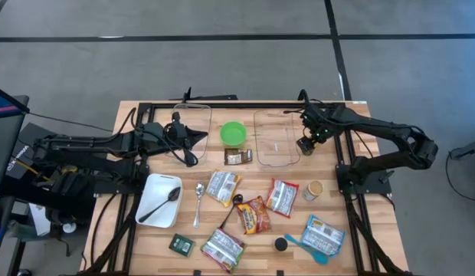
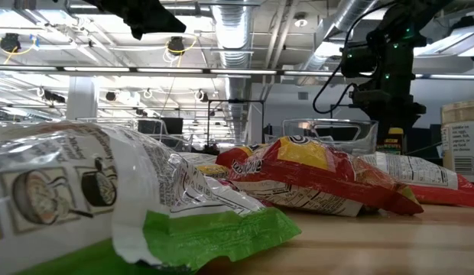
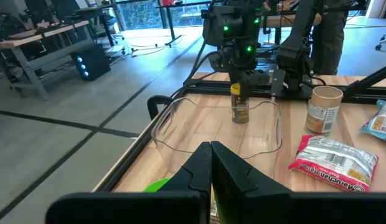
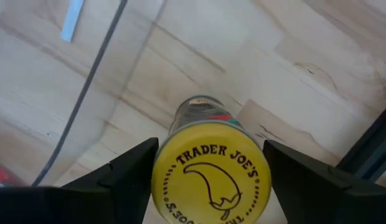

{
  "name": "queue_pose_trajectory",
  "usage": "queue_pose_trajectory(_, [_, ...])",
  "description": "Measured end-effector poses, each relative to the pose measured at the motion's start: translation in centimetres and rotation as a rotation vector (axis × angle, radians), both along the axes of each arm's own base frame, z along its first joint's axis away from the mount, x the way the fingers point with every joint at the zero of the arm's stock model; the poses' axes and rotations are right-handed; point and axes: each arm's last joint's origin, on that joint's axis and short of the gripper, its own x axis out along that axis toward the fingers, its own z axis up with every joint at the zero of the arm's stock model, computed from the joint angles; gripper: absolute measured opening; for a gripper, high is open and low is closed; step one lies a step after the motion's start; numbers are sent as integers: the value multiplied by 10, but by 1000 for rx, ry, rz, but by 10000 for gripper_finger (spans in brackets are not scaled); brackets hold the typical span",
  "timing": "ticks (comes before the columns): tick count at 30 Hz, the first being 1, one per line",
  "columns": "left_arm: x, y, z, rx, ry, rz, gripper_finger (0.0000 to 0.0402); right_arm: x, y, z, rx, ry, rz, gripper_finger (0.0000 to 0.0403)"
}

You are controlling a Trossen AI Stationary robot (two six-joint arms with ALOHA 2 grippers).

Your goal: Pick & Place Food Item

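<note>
Straddling a round yellow-lidded jar (image 4: 208, 165), seemingly glass: right hand (image 4: 208, 171)

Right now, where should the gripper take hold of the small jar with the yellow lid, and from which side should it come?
Grip the jar from straight above, on the sides of its round yellow lid. It stands upright on the table beside the clear container, so the top is free. The right gripper already hangs over it, one finger on each side of the lid, apparently not yet touching.
</note>
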Motion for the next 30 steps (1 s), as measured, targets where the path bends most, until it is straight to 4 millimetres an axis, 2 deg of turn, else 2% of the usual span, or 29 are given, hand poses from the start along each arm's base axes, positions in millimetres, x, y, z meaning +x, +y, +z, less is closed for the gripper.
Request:
queue_pose_trajectory(9, [0,0,0,0,1,0,0,-4,2,-10,15,19,-3,281])
queue_pose_trajectory(25, [0,0,0,0,-3,0,0,-2,0,-10,-1,-2,-5,280])
queue_pose_trajectory(30, [0,0,0,0,-1,0,0,-2,0,-10,-1,-2,-5,259])
